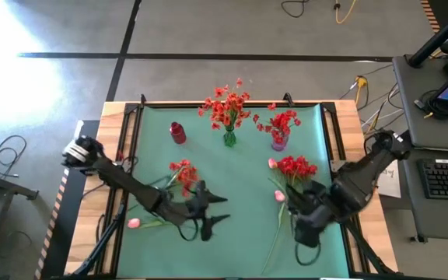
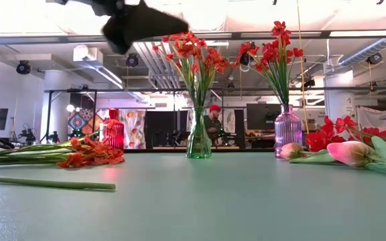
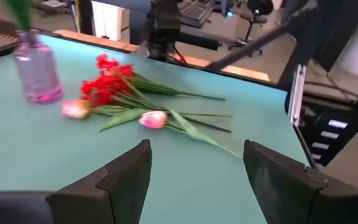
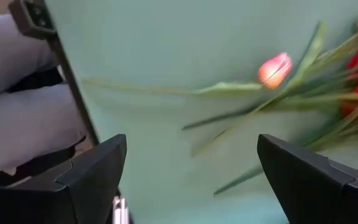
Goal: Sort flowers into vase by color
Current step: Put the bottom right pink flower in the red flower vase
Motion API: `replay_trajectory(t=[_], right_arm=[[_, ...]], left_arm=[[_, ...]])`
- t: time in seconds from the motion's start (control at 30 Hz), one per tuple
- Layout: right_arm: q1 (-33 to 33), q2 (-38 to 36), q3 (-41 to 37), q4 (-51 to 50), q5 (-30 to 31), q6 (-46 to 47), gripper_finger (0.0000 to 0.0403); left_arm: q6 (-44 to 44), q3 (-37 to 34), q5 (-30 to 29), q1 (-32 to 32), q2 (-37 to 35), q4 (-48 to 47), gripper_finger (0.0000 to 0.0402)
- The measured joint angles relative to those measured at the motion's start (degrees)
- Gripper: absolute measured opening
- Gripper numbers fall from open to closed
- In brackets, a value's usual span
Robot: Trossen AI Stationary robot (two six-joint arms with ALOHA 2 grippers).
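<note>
Flowers (image 1: pixel 292 167) are being left lying on the green table (image 1: pixel 239 233) near the wide-open, empty right claw (image 1: pixel 306 225) and half-open, empty left claw (image 1: pixel 212 211), and, likely being light and bendy, are probably best being gripped by their thin stems.

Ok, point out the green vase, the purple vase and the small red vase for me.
green vase (image 1: pixel 229 139), high view, on its glass body.
purple vase (image 2: pixel 288 131), low view, on its ribbed belly.
small red vase (image 1: pixel 177 133), high view, on its body.
</note>
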Motion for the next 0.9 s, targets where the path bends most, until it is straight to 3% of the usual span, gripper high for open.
replay_trajectory(t=[0.3,0.9], right_arm=[[9.6,0.0,0.0,0.0,6.4,9.0,0.0354],[10.0,0.1,-0.1,0.0,8.4,2.3,0.0354]], left_arm=[[0.6,17.7,-2.9,0.5,19.7,-1.5,0.0240],[0.1,51.0,-5.4,1.6,47.7,-3.6,0.0240]])
